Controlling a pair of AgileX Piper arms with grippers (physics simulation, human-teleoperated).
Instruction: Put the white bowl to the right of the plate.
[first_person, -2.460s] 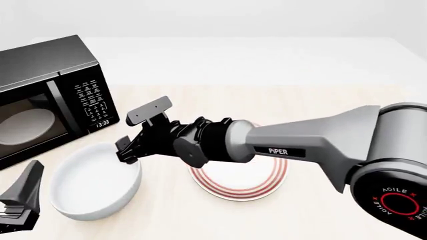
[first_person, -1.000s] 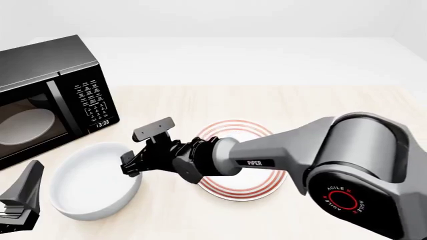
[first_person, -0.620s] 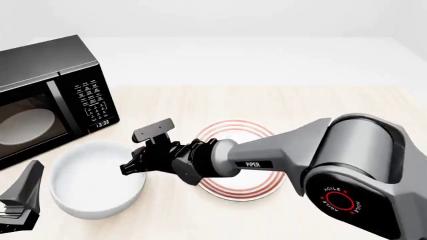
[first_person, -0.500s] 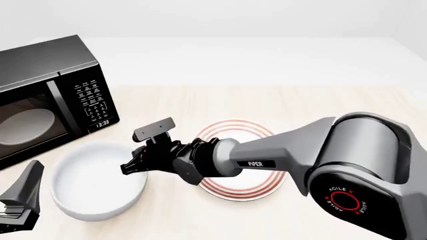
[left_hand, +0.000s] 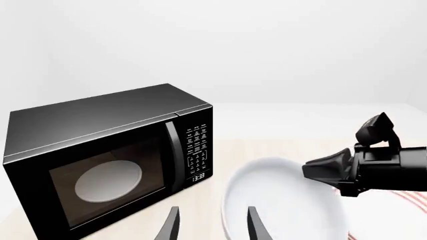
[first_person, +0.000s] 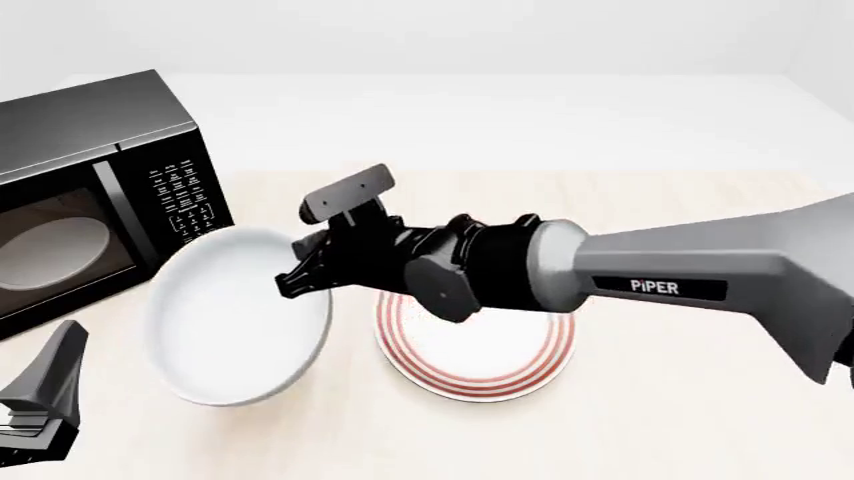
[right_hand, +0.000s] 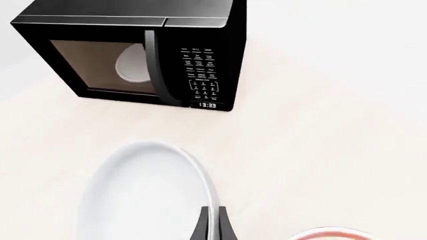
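right gripper (first_person: 310, 272): clamped on the near-plate edge of the white bowl (first_person: 238, 315), one finger inside the wall and one outside. The right wrist view shows it best, with the thin rim running straight between the two fingertips (right_hand: 200, 227). A rim pinch makes sense here, since the bowl is too wide to grab any other way.

white bowl: looks lifted and tipped, its open side tilted toward the front camera, hanging off that single pinch point. It sits left of the plate, between it and the microwave, so it's on the wrong side for now.

plate (first_person: 477, 350): red-ringed, flat on the table directly under the right arm's forearm. The arm reaches across it to get at the bowl, which is probably why the bowl is carried high: it has to clear the plate on the way over.

left gripper (left_hand: 210, 227): fingers spread apart with nothing between them, parked low at the near-left corner of the table, out of the way. In its own wrist view the bowl is just ahead of the fingers.

microwave (first_person: 100, 195): black, back-left, door closed, pale disc visible through the glass. Not involved.

what's left: the whole carry across to the bare table on the plate's right side. The one-sided rim grip could let the bowl swing or slip.
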